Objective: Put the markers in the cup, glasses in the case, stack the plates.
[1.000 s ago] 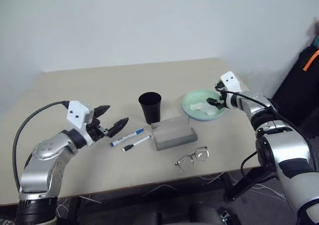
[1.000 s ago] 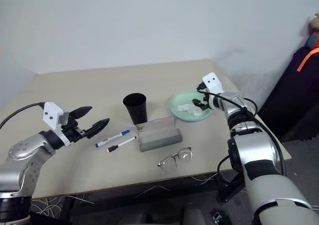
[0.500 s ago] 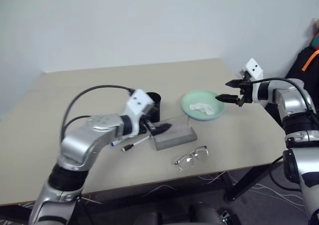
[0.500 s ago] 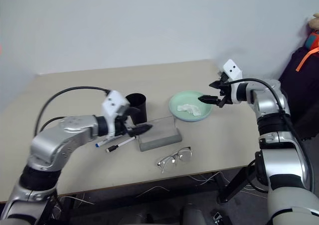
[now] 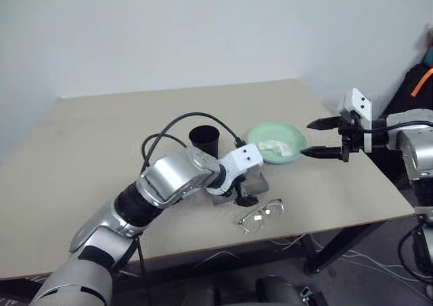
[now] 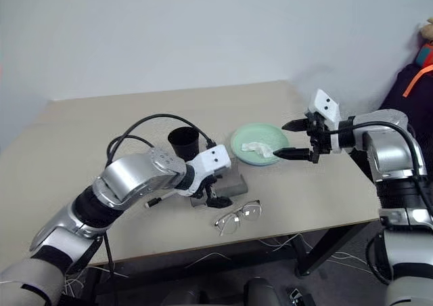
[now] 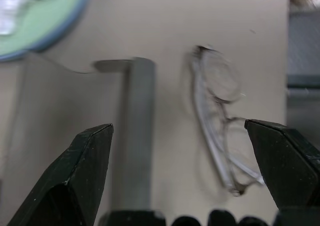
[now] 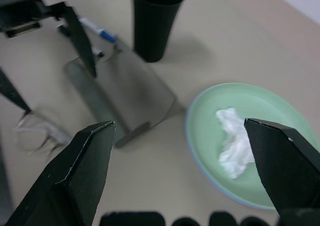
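Observation:
My left gripper point(image 5: 238, 192) hangs open over the near end of the grey case point(image 7: 140, 136), its fingers point(image 7: 75, 181) spread wide and holding nothing. Just beyond it on the table lie the wire-framed glasses point(image 5: 262, 213). The black cup point(image 5: 204, 141) stands upright behind the case. My left arm hides most of the markers; a blue-capped one point(image 8: 97, 30) shows beside the cup. The mint green plate point(image 5: 291, 133) has a light blue edge showing under its rim. My right gripper point(image 5: 323, 138) hovers open and empty to the right of the plate.
A crumpled white tissue point(image 5: 274, 145) lies in the green plate. The table's right edge point(image 5: 358, 177) runs just under my right gripper. A dark bag with an orange strap point(image 5: 419, 82) stands beyond that edge.
My left arm has swung from the table's left side across to the case and tipped downward. My right gripper has drawn back from over the plate toward the table's right edge and risen.

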Robot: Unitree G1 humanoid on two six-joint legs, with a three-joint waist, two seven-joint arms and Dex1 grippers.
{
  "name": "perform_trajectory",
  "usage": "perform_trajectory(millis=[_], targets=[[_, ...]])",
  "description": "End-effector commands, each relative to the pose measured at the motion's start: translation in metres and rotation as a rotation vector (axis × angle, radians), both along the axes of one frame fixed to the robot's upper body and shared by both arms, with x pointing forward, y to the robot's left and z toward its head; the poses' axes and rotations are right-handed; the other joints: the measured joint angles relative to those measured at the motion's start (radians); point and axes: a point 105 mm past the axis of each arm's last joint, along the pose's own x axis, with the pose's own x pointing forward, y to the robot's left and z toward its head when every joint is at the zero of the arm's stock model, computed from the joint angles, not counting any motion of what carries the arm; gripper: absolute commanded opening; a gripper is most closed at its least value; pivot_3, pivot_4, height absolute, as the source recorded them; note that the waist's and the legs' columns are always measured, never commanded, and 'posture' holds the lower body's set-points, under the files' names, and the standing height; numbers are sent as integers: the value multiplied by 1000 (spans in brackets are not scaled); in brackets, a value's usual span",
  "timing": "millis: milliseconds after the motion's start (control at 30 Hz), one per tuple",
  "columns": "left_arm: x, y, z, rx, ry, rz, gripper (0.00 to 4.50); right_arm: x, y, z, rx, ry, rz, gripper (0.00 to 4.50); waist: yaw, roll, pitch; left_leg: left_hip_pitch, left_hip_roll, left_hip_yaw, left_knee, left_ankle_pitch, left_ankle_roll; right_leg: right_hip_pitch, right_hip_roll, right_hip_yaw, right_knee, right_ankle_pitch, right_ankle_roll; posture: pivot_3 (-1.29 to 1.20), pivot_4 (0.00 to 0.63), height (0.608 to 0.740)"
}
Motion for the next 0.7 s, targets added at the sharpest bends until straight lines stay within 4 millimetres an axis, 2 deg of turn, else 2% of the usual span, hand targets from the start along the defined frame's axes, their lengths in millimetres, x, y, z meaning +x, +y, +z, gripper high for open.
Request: perform_trajectory(millis=[33,367,667,700], targets=[[2,-5,5,34,-14,-19,4500,-18,4,11,-20,-18,110,4473,0,0,0,0,0,0,0,0,0,0,0,1,0,0,0,0,0,727],[-1,-24,-7,76,22,-62,4500,-46,1,6,-74,29,238,4473,3,-1,1,0,-1,0,1,0,0,0,0,2,0,-1,1,0,0,727],[-4,-37,-23,96,61,-54,4500,-47,0,7,-78,25,235,4473,4,-3,2,0,-1,0,2,-1,0,0,0,3,0,-1,1,0,0,727],[-3,-38,-25,98,62,-50,4316,-47,0,7,-77,24,233,4494,4,-3,2,0,-1,0,2,-1,0,0,0,3,0,-1,1,0,0,727]])
